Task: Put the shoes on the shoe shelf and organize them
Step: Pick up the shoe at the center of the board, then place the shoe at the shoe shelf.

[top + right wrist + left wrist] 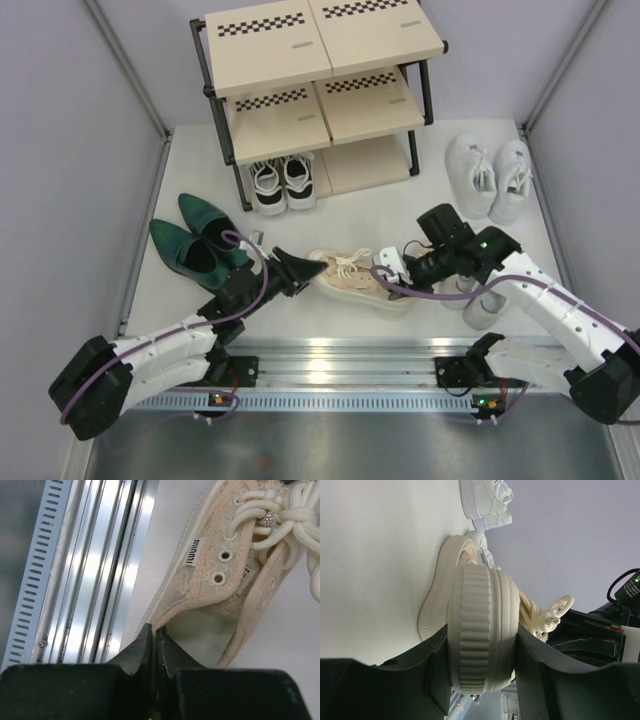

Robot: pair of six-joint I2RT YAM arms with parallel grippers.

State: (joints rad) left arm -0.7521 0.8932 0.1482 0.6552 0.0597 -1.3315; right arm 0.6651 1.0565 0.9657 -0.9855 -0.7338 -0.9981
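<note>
The shoe shelf [270, 60] stands at the back, with black-and-white sneakers [282, 185] on its bottom tier. One beige lace sneaker is held between my grippers mid-table; another lies beyond it, partly under my right arm. My left gripper [308, 268] is shut on the ribbed toe of a beige sneaker [480, 630], one finger on each side [481, 632]. At the heel end, my right gripper [388, 268] is shut on the collar edge of a beige sneaker [225, 580], one finger outside and one inside the opening [155, 630]. Both grippers hold the same shoe.
Glossy green heeled shoes [200, 245] lie left of my left arm. One white pair [490, 175] sits at the back right, also in the left wrist view as white sneakers [487, 502]. Another white pair [480, 305] is partly under my right arm. A metal rail [350, 365] runs along the near edge.
</note>
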